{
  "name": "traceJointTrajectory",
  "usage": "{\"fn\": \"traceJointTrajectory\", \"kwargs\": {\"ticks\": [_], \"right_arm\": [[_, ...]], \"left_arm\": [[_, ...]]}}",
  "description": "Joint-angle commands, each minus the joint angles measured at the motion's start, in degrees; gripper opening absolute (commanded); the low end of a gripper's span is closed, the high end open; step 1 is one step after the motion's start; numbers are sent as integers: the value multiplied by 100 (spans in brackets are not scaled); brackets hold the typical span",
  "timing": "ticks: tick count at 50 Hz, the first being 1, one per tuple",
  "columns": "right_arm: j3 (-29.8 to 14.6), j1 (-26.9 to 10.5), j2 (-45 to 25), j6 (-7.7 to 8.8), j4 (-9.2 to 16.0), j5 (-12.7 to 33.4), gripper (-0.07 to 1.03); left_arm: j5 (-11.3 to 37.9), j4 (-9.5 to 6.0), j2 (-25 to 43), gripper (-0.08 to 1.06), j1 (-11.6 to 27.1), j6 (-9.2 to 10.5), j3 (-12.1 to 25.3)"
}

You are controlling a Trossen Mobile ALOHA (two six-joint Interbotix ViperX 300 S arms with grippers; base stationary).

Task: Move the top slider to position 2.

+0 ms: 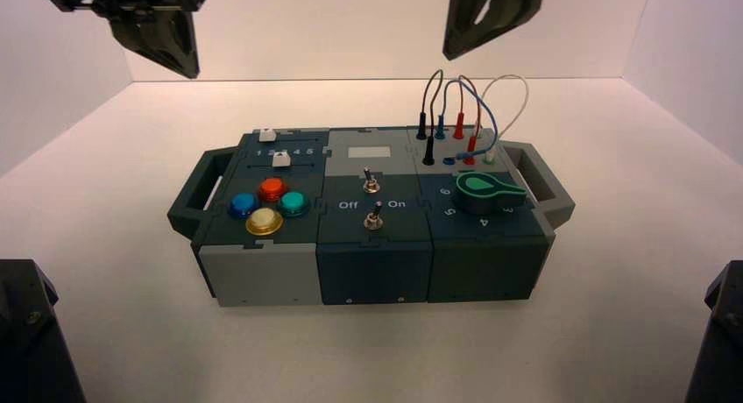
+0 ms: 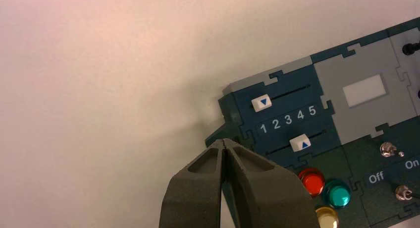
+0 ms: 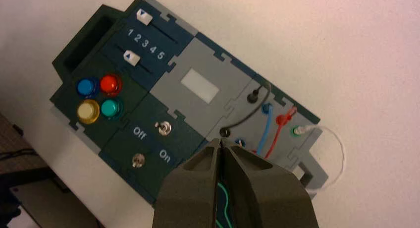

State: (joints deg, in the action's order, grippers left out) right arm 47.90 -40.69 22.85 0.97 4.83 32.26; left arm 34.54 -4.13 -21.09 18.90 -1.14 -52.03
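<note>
the left gripper (image 1: 188, 74), its fingers closed together with nothing between them, hangs above and behind the box's (image 1: 372, 267) left end. the top slider (image 2: 261, 103) sits at the box's back left, by the 1 end of its slot and short of the printed 2 (image 2: 276, 124); its blue triangle points at the numeral row, and the slot's long axis runs alongside that row. the lower white slider (image 2: 300, 142) points back at it from near 3. the left wrist view shows both triangles, which the high view does not; there its fingers hide the blue button (image 3: 87, 87), seen in the right wrist view. right of the sliders are the metal toggle switches (image 1: 372, 217), then the green knob (image 1: 484, 190) below the wires (image 1: 473, 88). the right gripper (image 1: 449, 54), fingers also closed, hangs above the back right.
</note>
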Motion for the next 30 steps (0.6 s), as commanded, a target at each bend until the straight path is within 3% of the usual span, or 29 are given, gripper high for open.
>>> {"fn": "traceJointTrajectory", "kwargs": {"ticks": [1, 13, 30], "right_arm": [[-255, -44, -53, 35, 0, -88, -2], [-352, -44, -272, 35, 0, -202, -2], [-316, -44, -237, 35, -9, -272, -2]], "left_arm": [[-9, -79, 193, -3, 97, 9, 255], [-35, -281, 914, -3, 290, 9, 598], [-53, -378, 1828, -3, 299, 9, 967]]}}
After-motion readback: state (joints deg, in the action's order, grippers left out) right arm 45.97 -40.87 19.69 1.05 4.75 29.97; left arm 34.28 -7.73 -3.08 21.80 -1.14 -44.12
